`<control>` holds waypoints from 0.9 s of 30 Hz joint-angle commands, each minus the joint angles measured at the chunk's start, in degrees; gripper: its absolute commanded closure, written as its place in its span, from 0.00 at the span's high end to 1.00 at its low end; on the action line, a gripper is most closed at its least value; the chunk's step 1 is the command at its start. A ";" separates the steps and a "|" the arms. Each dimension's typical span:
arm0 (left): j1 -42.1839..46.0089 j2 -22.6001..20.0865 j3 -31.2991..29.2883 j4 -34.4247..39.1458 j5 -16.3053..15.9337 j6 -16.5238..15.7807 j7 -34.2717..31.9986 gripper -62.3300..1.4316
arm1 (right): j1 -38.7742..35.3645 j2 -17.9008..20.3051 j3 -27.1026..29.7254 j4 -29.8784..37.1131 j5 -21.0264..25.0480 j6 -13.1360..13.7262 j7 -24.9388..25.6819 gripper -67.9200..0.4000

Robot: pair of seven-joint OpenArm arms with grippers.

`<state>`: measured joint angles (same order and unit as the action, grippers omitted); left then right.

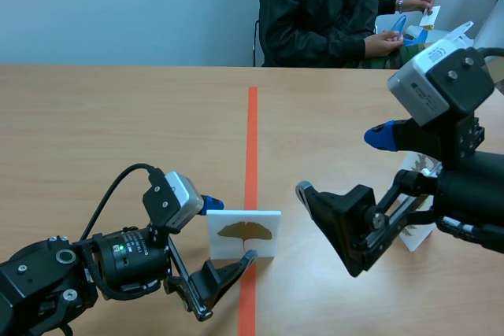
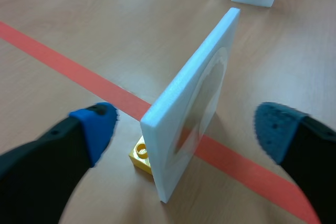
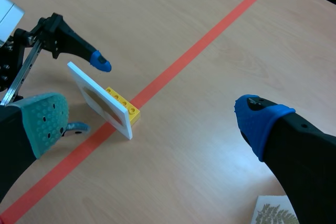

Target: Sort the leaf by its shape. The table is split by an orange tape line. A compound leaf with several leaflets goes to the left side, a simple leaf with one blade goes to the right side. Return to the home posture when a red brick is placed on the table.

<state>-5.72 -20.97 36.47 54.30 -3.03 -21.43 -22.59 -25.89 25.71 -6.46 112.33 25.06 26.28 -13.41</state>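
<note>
White rigid card [image 1: 244,234] bearing one fan-shaped leaf stands upright on a yellow brick [image 2: 140,153], on the orange tape line [image 1: 252,139]. Your left jaws are spread, a pad [image 2: 97,124] either side of the card, not touching. Your right jaws are spread, raised right of the line. Judged light, stiff, easily toppled: pinch both flat faces.

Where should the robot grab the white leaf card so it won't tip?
Pinch the white card across its thin side, one finger on each flat face, above the yellow brick at its base. Come in at its narrow edge, where the open left gripper sits with the card between its fingers. It stands upright and thin, so its broad faces probably hold best.
</note>
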 commanded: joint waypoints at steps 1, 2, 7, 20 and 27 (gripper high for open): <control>-0.15 0.15 -0.09 0.81 -0.57 -0.09 -0.83 0.68 | 0.63 0.31 0.76 0.07 0.61 -0.17 0.83 1.00; -0.15 0.15 -0.09 0.81 -0.59 -0.09 -0.81 0.63 | 0.63 0.31 0.76 0.07 0.61 -0.17 0.83 1.00; -0.02 0.17 0.13 0.81 -0.59 -0.13 -1.20 0.46 | 0.63 0.31 0.76 0.07 0.61 -0.17 0.83 1.00; -0.02 0.13 0.22 0.81 -0.59 -0.11 -0.48 0.12 | 0.63 0.31 0.76 0.07 0.63 -0.17 0.85 1.00; -0.02 0.09 0.07 0.90 -1.44 -0.22 -0.57 0.09 | 0.63 0.28 0.76 0.07 0.63 -0.17 0.85 1.00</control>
<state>-5.69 -20.97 36.47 54.30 -3.33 -21.45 -22.52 -25.89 25.71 -6.46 112.33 25.06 26.30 -13.41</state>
